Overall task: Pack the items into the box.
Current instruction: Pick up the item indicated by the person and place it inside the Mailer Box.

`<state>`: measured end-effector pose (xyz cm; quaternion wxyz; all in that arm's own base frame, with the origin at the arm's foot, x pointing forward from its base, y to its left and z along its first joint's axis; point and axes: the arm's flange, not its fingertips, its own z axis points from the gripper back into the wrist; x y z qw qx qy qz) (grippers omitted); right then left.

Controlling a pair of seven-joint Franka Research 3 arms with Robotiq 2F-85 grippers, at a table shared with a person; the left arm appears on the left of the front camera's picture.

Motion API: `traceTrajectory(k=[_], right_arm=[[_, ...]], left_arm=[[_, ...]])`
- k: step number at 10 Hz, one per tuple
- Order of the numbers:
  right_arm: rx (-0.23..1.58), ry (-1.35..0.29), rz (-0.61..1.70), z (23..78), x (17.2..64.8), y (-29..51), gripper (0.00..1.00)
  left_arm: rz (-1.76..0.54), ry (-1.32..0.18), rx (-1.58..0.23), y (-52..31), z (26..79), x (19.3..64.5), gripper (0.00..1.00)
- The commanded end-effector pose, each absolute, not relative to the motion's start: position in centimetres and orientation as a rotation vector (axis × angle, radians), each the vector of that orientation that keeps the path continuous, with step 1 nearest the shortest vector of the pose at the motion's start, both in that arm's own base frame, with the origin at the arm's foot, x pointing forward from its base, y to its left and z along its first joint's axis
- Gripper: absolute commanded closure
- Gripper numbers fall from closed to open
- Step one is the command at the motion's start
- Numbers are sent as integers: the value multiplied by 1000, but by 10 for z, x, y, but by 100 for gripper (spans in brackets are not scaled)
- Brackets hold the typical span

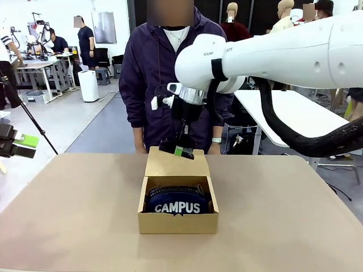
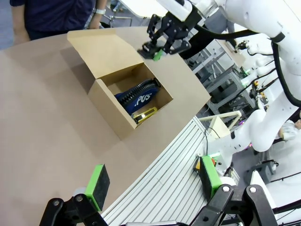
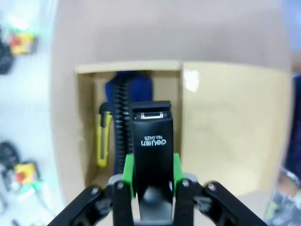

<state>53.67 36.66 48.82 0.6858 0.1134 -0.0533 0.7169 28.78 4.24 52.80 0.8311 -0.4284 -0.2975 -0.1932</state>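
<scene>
While your left gripper hangs wide open and empty off the left side, well apart from the work, look to the box on the table. It already holds the navy pouch, with the yellow utility knife lying along one wall beside it. Behind them the flap lid stands open. Above that flap your right gripper is clamped narrow across the sides of the black stapler, gripping it near the middle while both ends jut out. Judge it rigid, dense and smooth-shelled, so it may pivot or slip. The pouch looks soft and should cushion it. The person stands at the far edge.
</scene>
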Motion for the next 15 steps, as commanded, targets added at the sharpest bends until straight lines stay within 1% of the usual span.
traceTrajectory(k=[1,3,5,6,9,12,13,14,15], right_arm=[[211,-68,1659,469,541,369,100],[172,22,1558,438,541,376,100],[119,76,1433,403,550,386,100],[154,119,1445,391,550,391,100],[161,161,1429,374,548,393,100],[154,151,1419,371,552,391,100],[151,159,1410,369,554,390,70],[154,163,1407,369,554,389,16],[147,164,1405,367,555,388,0]], left_arm=[[-425,-638,-911,44,528,288,0],[-425,-638,-911,44,528,288,0],[-425,-638,-911,44,528,288,0],[-425,-638,-911,44,528,288,0],[-425,-638,-911,44,528,288,0],[-425,-638,-911,44,528,288,0],[-425,-638,-911,44,528,288,0],[-425,-638,-911,44,528,288,0],[-425,-638,-911,44,528,288,0]])
